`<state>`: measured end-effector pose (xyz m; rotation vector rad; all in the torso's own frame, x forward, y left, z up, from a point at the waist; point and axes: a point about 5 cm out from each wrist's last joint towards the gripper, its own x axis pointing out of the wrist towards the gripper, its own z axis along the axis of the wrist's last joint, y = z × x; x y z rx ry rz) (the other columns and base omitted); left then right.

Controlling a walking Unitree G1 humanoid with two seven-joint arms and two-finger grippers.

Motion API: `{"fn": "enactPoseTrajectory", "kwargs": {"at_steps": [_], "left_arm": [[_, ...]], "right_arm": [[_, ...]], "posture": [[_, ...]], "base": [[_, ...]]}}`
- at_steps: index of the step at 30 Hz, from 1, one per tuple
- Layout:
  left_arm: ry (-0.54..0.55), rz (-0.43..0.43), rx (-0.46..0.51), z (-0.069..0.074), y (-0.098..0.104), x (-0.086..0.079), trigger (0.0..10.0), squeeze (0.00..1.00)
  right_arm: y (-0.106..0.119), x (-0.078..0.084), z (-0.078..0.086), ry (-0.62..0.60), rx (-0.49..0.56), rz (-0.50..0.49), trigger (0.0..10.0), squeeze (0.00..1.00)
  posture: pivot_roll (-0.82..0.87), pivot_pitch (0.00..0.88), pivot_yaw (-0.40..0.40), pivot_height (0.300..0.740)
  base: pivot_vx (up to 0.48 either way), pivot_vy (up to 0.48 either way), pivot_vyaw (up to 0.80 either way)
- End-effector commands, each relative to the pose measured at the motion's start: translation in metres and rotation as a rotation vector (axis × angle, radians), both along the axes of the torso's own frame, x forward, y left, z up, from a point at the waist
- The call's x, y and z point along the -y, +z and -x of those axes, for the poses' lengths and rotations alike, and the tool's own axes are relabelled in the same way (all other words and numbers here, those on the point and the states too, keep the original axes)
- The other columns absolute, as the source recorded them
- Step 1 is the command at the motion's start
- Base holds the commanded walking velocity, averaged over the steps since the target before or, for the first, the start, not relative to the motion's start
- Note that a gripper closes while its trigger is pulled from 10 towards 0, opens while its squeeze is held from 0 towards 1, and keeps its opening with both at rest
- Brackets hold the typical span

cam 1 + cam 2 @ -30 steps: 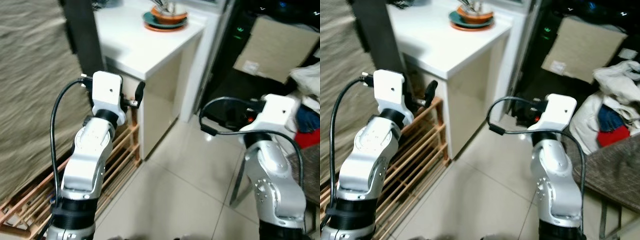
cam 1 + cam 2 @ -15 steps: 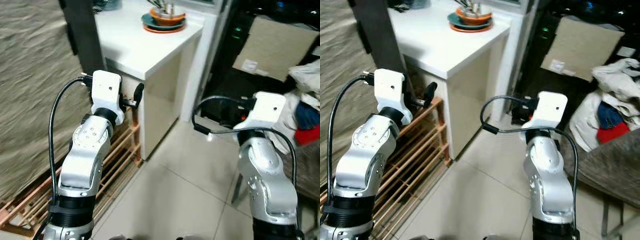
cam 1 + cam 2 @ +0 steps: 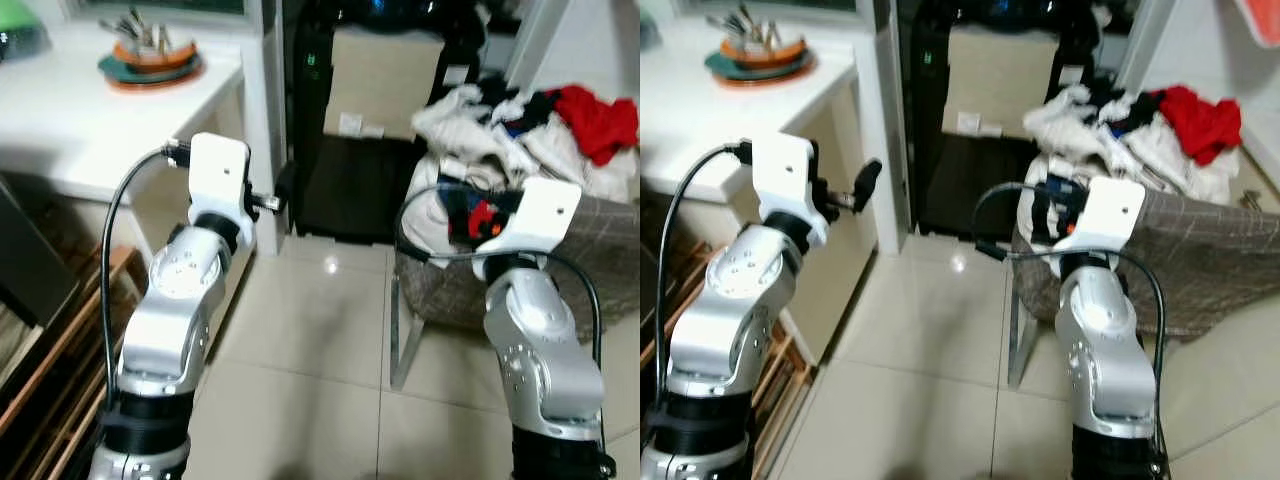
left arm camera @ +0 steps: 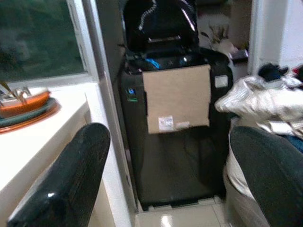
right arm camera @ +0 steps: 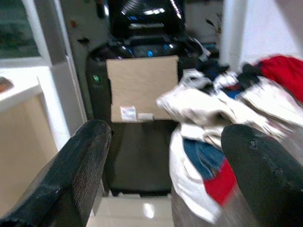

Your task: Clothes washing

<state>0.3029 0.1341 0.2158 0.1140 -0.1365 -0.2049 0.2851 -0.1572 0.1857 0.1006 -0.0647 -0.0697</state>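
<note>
1. Left wrist view: the black washing machine [image 4: 170, 137] is seen straight ahead, its lid raised; a cardboard sheet [image 4: 176, 98] hangs on its front.
2. Beside the machine, a heap of clothes [image 3: 520, 125] is piled on a grey chair [image 3: 600, 250].
3. Left gripper [image 4: 165, 184] and right gripper [image 5: 170, 175] are held wide apart, empty.
4. The clothes are judged soft and light; a bunched fold on top should be pinched.

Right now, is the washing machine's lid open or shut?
Open. In the left wrist view the washing machine has its dark lid raised upright above the top opening, with blue panel lights showing underneath.
</note>
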Motion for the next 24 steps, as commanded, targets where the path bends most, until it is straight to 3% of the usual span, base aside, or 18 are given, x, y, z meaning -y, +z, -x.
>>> {"fn": "enactPoseTrajectory", "kwargs": {"at_steps": [1,15,17,24], "left_arm": [[0.038,-0.001,0.003,0.0,0.004,-0.007,10.0,0.0],[0.083,-0.006,-0.019,0.005,-0.002,-0.018,10.0,0.0],[0.086,-0.033,-0.01,0.005,0.0,-0.019,10.0,0.0],[0.083,-0.029,-0.007,0.001,0.004,-0.02,10.0,0.0]], "right_arm": [[0.002,-0.009,-0.002,0.048,-0.001,0.001,10.0,0.0],[-0.004,-0.016,0.0,0.098,-0.021,-0.009,10.0,0.0],[-0.006,-0.02,-0.001,0.124,-0.039,0.049,10.0,0.0],[-0.004,-0.026,-0.001,0.132,-0.023,0.03,10.0,0.0]], "posture": [[-0.08,0.0,-0.029,0.74],[-0.06,0.0,-0.053,0.74],[-0.06,0.0,-0.054,0.74],[-0.07,0.0,-0.035,0.74]], "base": [[0.371,0.0,0.0],[0.362,0.0,0.0],[0.352,0.0,0.0],[0.348,0.0,0.8]]}}
